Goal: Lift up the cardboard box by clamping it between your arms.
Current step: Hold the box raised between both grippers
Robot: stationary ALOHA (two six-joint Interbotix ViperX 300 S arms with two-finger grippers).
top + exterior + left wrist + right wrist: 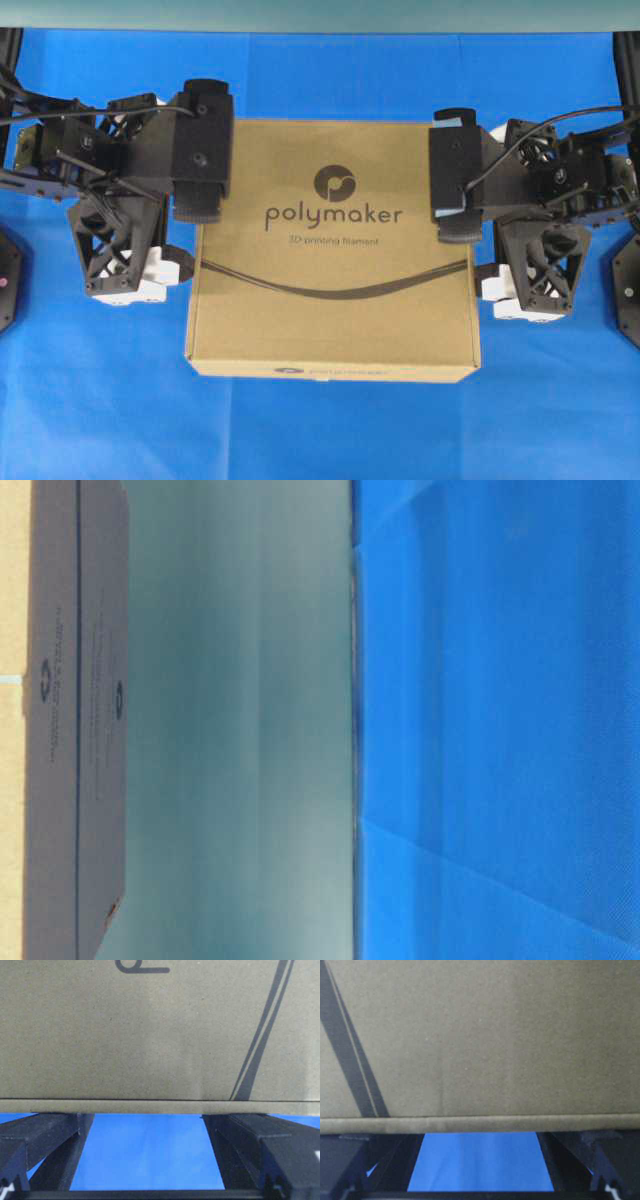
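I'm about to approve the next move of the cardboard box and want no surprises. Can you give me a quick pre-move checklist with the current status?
1. Cardboard box is held up above the blue cloth: ok.
2. Left tool at the box's left edge, fingers apart: ok.
3. Right tool at the right edge, fingers apart: ok.
4. Both tools at about the same level along the box: ok.
5. Contact with the box sides: ok.
6. Box top free of loose items: ok.
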